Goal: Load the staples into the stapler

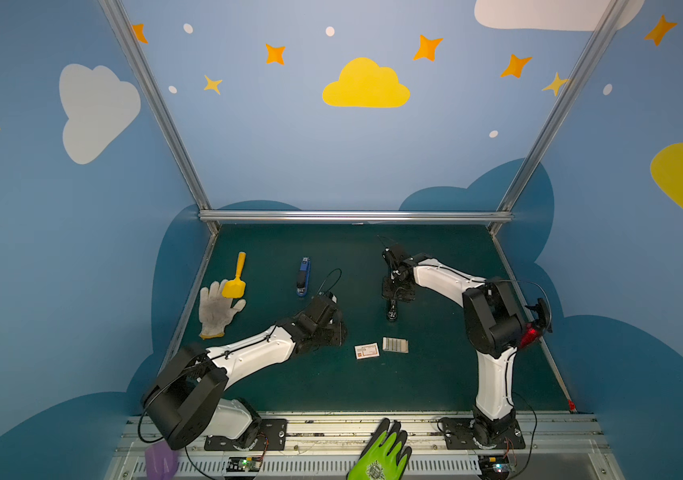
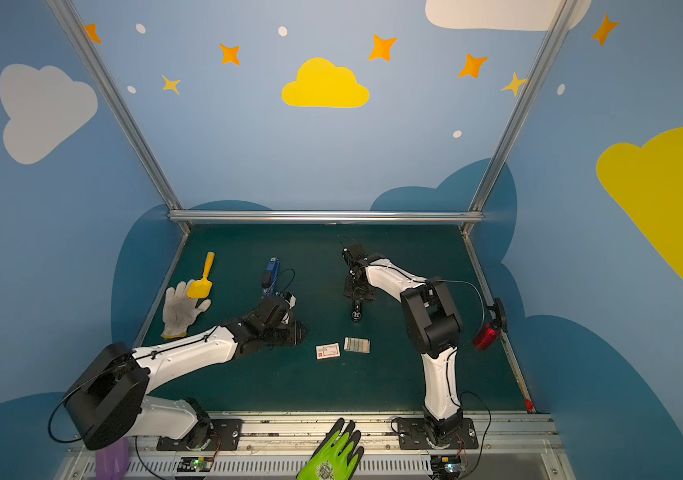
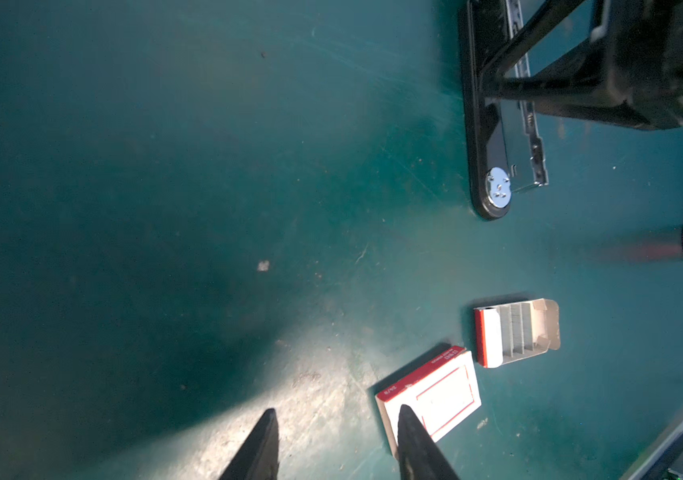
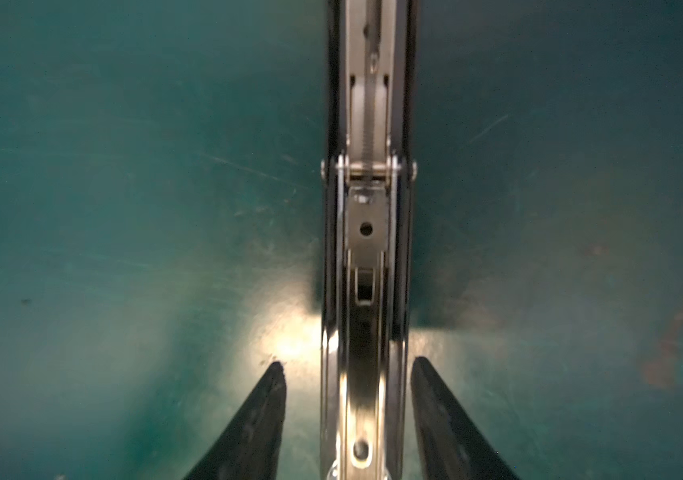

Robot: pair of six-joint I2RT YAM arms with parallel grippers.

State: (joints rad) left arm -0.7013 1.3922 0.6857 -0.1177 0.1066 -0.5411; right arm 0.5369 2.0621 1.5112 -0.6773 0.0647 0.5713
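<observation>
The staples lie in rows in a small open tray on the green surface. The tray sits near the front, in the middle, just beside a white box with a red edge. You can see both in both top views.

The black stapler lies on the surface behind the tray, a little way off. Its top is flipped open, and the shiny metal track inside shows.

The right pincer is down over the back part of the black stapler. Its two fingers stand apart, one on each side of the metal track. On one side there is a gap, so it is not gripping.

The left pincer is low over the surface, near the white box. Its fingers are spread, with nothing between them.

A blue stapler lies shut, farther back on the left. A yellow scoop rests on a white glove at the left edge.
</observation>
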